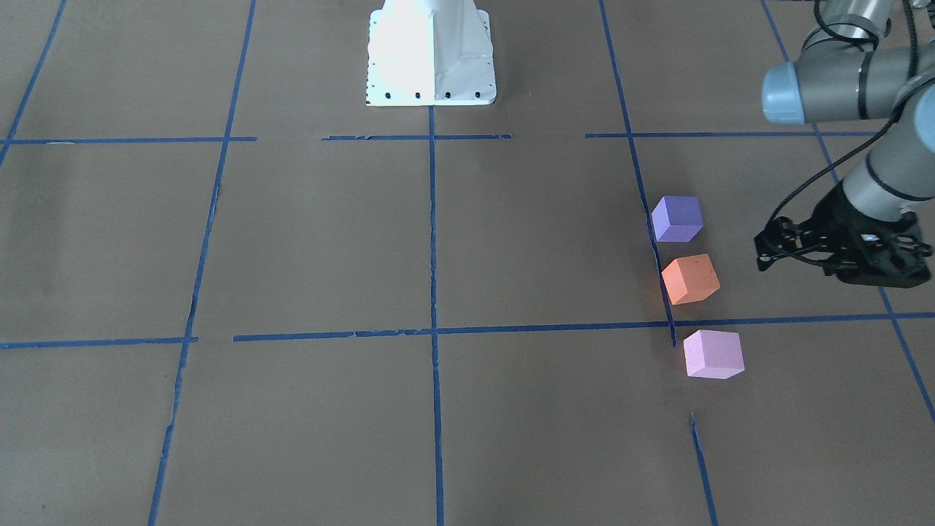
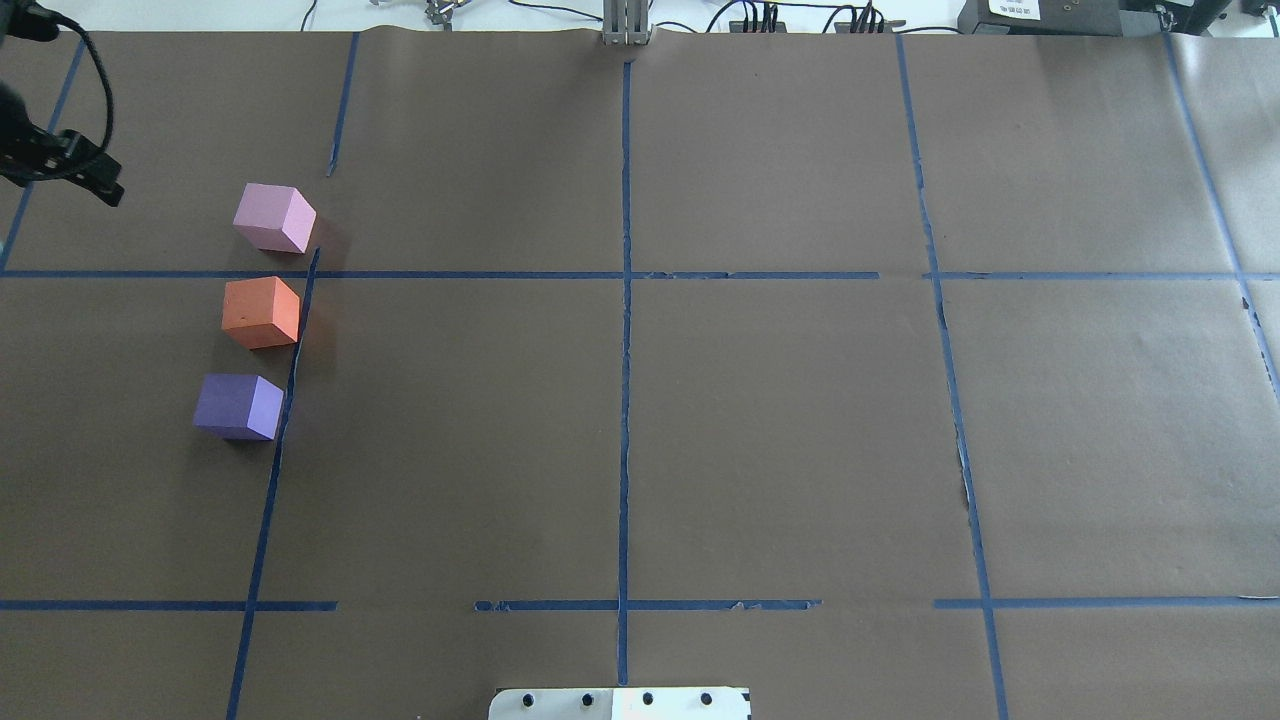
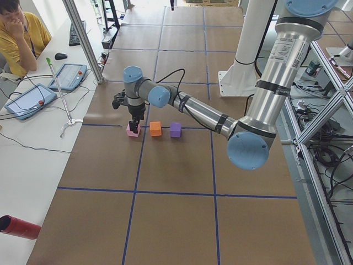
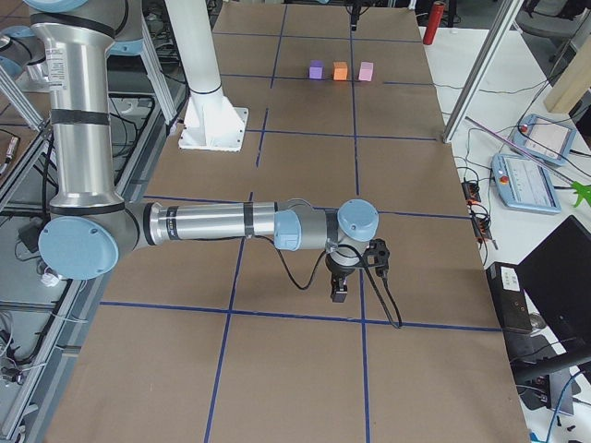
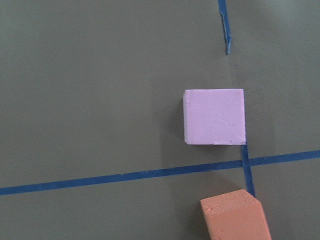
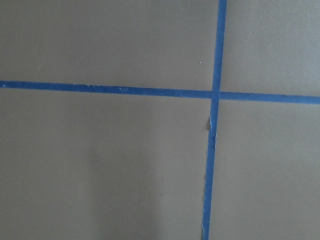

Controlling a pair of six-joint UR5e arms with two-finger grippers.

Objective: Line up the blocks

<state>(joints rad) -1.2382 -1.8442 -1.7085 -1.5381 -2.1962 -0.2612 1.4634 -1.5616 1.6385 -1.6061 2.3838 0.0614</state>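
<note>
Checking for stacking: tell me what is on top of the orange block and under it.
Nothing is on the orange block; its top face is bare. It rests on the brown paper beside a blue tape line. What lies beneath its base is covered.

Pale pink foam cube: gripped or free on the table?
Free: the pale pink foam cube lies flat on the table, left gripper clear of it.

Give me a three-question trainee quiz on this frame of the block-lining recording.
1. Of the orange block, purple block and pink block, which lies nearest the robot's base?
2. Which block sits in the middle of the row? A orange, B purple, C pink.
3. True or false: the three blocks touch one another.
Key: 1 purple block; 2 A; 3 false, there are gaps between them.
</note>
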